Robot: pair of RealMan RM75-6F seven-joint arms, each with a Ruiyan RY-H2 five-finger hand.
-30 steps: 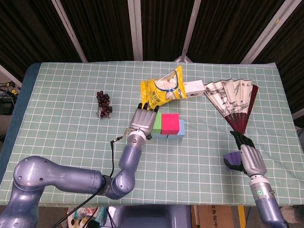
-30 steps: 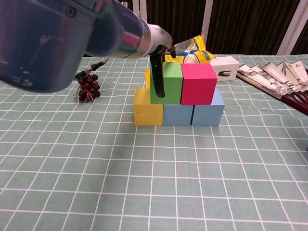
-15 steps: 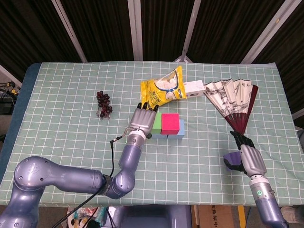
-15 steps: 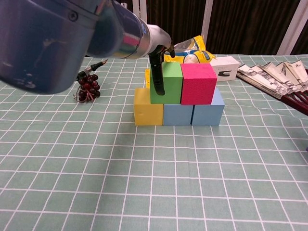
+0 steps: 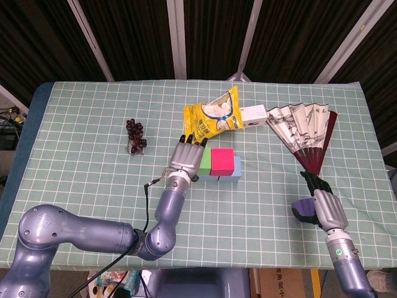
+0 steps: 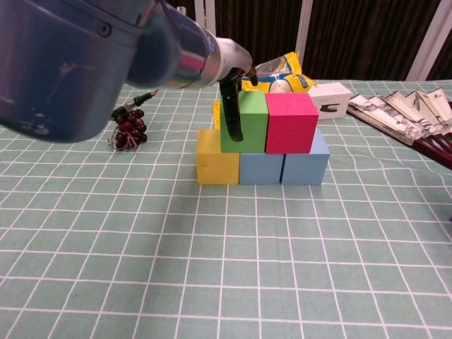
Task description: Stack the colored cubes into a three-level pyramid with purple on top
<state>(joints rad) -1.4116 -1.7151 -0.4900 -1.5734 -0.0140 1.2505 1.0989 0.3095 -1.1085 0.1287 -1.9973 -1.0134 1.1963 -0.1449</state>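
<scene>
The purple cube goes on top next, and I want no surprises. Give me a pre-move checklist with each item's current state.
1. Bottom row complete: yellow cube and two blue cubes side by side. Ok.
2. Second level set: green cube and pink cube touching on top. Ok.
3. Top landing spot free of objects: ok.
4. Left hand away from the stack: its fingers lie against the green cube. Not ok.
5. Purple cube held by the right hand: the hand wraps it at the table's near right. Ok.
6. Grip firmness: cannot tell.

Green cube (image 6: 248, 121), pink cube (image 6: 290, 122)
</scene>
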